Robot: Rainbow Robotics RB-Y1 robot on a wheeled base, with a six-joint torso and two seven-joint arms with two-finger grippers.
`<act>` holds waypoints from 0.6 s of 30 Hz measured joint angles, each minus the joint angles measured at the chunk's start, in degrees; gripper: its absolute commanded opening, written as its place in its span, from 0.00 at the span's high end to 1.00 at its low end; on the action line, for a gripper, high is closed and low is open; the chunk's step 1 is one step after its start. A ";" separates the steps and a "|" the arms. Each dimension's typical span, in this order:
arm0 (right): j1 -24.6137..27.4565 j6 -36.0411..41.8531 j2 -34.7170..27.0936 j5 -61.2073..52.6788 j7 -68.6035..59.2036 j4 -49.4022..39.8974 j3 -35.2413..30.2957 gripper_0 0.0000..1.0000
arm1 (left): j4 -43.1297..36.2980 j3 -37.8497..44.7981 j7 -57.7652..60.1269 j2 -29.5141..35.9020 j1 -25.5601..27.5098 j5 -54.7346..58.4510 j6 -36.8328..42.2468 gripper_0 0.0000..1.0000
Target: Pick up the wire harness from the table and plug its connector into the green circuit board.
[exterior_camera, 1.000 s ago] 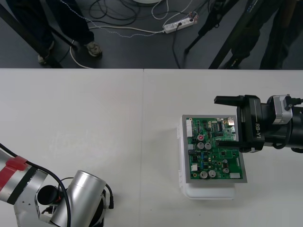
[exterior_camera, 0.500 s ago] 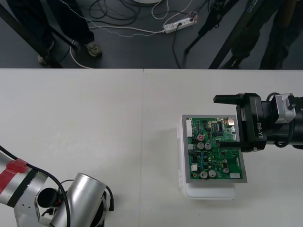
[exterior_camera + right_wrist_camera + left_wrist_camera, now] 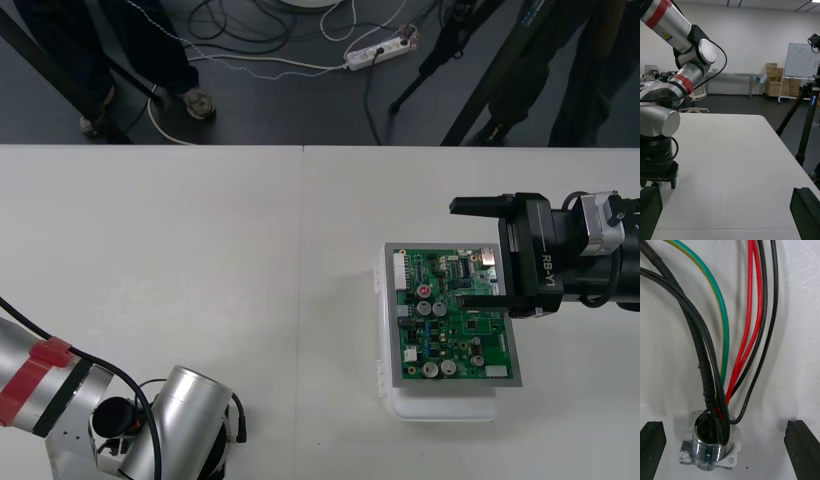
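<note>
The wire harness lies on the table under my left gripper (image 3: 727, 429). Its red, green and black wires (image 3: 724, 333) run away from the round metal socket (image 3: 710, 444), which stands with its flange on the table between the two wide-apart fingers (image 3: 651, 442). That gripper is open and touches nothing. My left arm (image 3: 170, 430) hangs over the table's near left corner. The green circuit board (image 3: 450, 325) rests on its white base (image 3: 440, 408) at the right. My right gripper (image 3: 456, 252) hovers open over the board's far right part, fingers (image 3: 807, 210) spread with nothing between them.
Across the table from the right gripper stand the left arm's silver links with red rings (image 3: 681, 80). Bare table (image 3: 250, 260) stretches between the board and the left arm. The table's far edge (image 3: 300, 146) borders dark floor with cables and tripod legs.
My left arm has sunk a little toward the table's near edge. The right gripper has barely moved and stays open over the board.
</note>
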 measured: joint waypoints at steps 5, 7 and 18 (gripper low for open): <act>-0.06 0.00 0.00 0.00 -0.01 0.00 0.00 0.00 | 0.00 0.00 1.53 0.00 0.45 -0.14 0.00 0.07; -0.09 0.00 0.00 0.00 -0.01 0.00 0.00 0.00 | 0.00 0.00 1.64 0.00 0.64 -0.17 0.00 0.07; -0.14 0.00 0.00 0.22 -0.02 0.00 0.00 0.00 | 0.00 0.00 1.67 0.00 1.08 -0.80 0.00 1.00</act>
